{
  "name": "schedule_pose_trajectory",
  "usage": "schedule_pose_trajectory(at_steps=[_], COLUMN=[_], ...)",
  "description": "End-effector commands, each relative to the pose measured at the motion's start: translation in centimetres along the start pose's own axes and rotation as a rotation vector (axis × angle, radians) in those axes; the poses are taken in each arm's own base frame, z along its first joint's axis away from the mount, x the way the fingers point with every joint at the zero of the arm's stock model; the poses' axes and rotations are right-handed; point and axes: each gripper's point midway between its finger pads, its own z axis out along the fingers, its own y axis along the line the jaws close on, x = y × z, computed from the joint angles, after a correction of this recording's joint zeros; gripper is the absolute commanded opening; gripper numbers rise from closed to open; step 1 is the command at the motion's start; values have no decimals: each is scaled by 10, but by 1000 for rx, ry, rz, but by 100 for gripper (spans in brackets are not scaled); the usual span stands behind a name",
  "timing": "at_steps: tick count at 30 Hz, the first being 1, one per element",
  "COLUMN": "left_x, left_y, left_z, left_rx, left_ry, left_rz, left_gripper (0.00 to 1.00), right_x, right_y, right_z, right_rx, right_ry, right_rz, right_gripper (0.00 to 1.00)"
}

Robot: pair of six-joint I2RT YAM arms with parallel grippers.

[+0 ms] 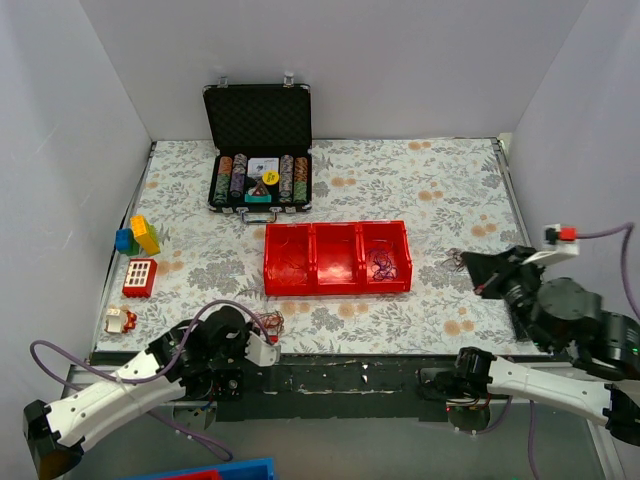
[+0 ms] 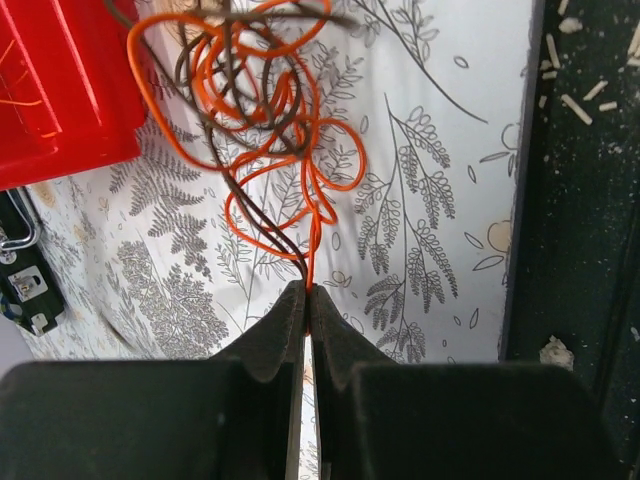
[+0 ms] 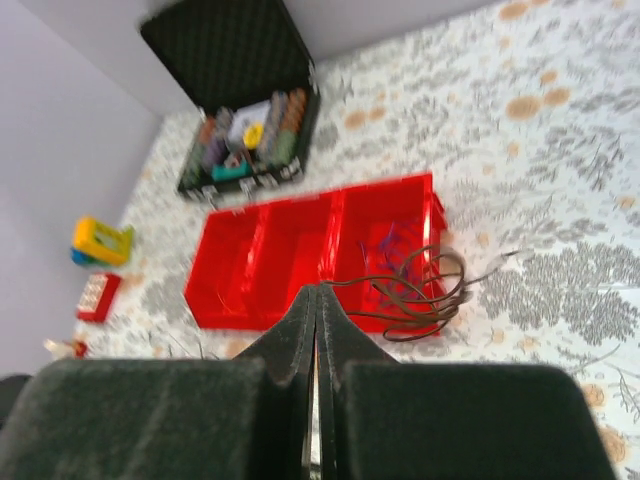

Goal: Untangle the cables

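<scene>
Cables, left wrist view: a loose tangle of orange loops with a few dark strands hangs against the flower-patterned counter. Its lower ends run together into the left gripper, whose jaws are pressed together on them. A corner of the red tray lies at upper left, just beside the tangle.

Right wrist view: the jaws of the right gripper meet with no gap. A brown strand coils in several loops in front of the tray's right end. One end leads back to the fingertips and appears to be pinched there, though the picture is blurred at that spot. Purple strands lie in the tray's right compartment. Beyond the tray stands an open black case with rows of chips.

Top external view: the left gripper holds its orange tuft at the near edge of the counter, on the near side of the tray's left end. The right gripper is to the right of the tray, near the counter's right edge, with thin strands at its tip. The two bundles are well apart. Toy blocks and a red block sit at the counter's left side.
</scene>
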Motion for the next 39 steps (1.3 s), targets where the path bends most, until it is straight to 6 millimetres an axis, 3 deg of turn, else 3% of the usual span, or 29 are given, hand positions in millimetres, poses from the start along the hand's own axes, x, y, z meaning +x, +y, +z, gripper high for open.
schedule_pose_trajectory(at_steps=[1,5,9,14,21,27,33,39], left_x=[10,6,-17,-59,-128,-192,-224,-234], left_y=[-3,6,33,68,106,142,174,173], left_z=[0,0,-10,-40,-84,-106,-103,-84], left_rx=[-10,-44,-94,-66,-4,30,17,65], left_ry=[30,18,-42,-132,-361,-606,-694,-682], left_rz=[63,54,-1,-154,-355,-563,-698,-669], left_gripper=[0,1,62,82,96,98,98,98], right_x=[-52,-38,-6,19,49,65,69,74], right_y=[-19,-5,18,45,87,127,156,172], right_z=[-20,-10,9,25,39,40,32,26], right_rx=[41,14,-29,-112,-241,-419,-573,-660], right_ry=[-138,-95,-19,27,107,144,150,169], right_rz=[12,-29,-71,-80,-80,-68,-18,-7], right_gripper=[1,1,1,1,1,1,1,1])
